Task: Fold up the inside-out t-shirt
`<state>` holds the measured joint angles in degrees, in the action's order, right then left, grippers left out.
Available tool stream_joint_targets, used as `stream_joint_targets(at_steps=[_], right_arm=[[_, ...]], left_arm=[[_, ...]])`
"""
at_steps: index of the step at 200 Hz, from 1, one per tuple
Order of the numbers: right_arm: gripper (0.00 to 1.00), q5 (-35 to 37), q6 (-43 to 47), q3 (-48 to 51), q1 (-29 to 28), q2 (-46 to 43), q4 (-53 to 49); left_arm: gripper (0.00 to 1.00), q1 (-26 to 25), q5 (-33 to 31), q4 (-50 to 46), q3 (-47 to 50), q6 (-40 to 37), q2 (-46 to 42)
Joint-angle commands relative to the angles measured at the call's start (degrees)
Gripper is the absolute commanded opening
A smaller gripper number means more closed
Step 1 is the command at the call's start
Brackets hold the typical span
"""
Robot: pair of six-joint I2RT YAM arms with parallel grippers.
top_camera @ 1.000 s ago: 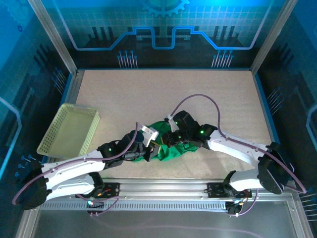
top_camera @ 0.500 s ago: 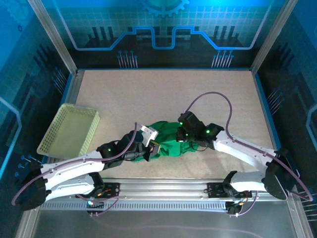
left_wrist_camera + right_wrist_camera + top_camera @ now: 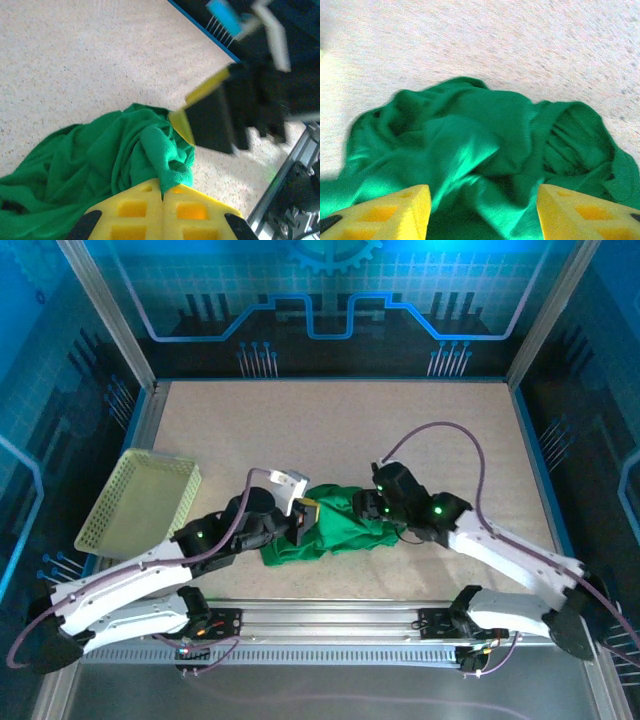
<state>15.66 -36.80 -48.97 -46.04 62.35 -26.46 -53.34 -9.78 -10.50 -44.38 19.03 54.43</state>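
The inside-out t-shirt [image 3: 330, 528] lies crumpled in a green heap on the table, near the front middle. My left gripper [image 3: 303, 518] sits at the heap's left end. Seen from the left wrist, its yellow fingers [image 3: 135, 210] are shut on a ribbed fold of the t-shirt [image 3: 100, 160]. My right gripper [image 3: 362, 505] hovers over the heap's right part. From the right wrist, that gripper [image 3: 482, 192] stands open, its yellow fingertips [image 3: 402, 207] wide apart over the rumpled t-shirt [image 3: 485, 130], with nothing pinched between them.
A pale yellow-green perforated basket [image 3: 140, 502] stands at the table's left edge. The speckled beige table [image 3: 330, 425] stretches bare behind the heap. Metal rails run along the front edge, and frame posts stand at the back corners.
The right gripper has opened, let go of the cloth and drawn back to the right. The left gripper has risen with its fold, and the heap has stretched out leftwards.
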Motion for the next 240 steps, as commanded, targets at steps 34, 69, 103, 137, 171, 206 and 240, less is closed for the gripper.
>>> stream_joint_targets(at_steps=[34, 69, 103, 137, 171, 206, 240], right_arm=[[0.71, 0.11, 8.05, 8.10, -11.08, -5.12, 12.65], [0.69, 3.86, 8.44, 7.36, -10.96, -0.20, 14.72], [0.41, 2.76, 7.27, 8.40, -7.05, 2.10, 15.04], [0.12, 8.88, -3.04, 10.86, -4.98, -1.04, 3.46], [0.23, 5.24, -13.38, 20.02, -1.69, -4.81, 2.49], [0.54, 6.19, -13.01, 18.56, -1.37, -8.61, -2.24], [0.56, 8.27, -6.80, 11.41, -1.13, -11.87, -9.50]], left_arm=[[0.01, 1.01, -2.42, -6.20, -9.05, -1.25, 10.15], [0.04, 0.87, 5.42, -4.92, -10.87, -2.14, 12.30], [0.10, 0.79, 10.23, -2.69, -10.45, -2.07, 13.18], [0.36, 0.82, 6.00, -3.65, -12.27, 1.05, 18.58], [0.63, 0.82, 1.65, -4.92, -13.12, 6.12, 23.25], [0.76, 0.87, 0.85, -4.47, -9.49, 10.05, 23.61], [0.74, 0.39, 4.47, -1.02, -4.90, 13.92, 25.44]])
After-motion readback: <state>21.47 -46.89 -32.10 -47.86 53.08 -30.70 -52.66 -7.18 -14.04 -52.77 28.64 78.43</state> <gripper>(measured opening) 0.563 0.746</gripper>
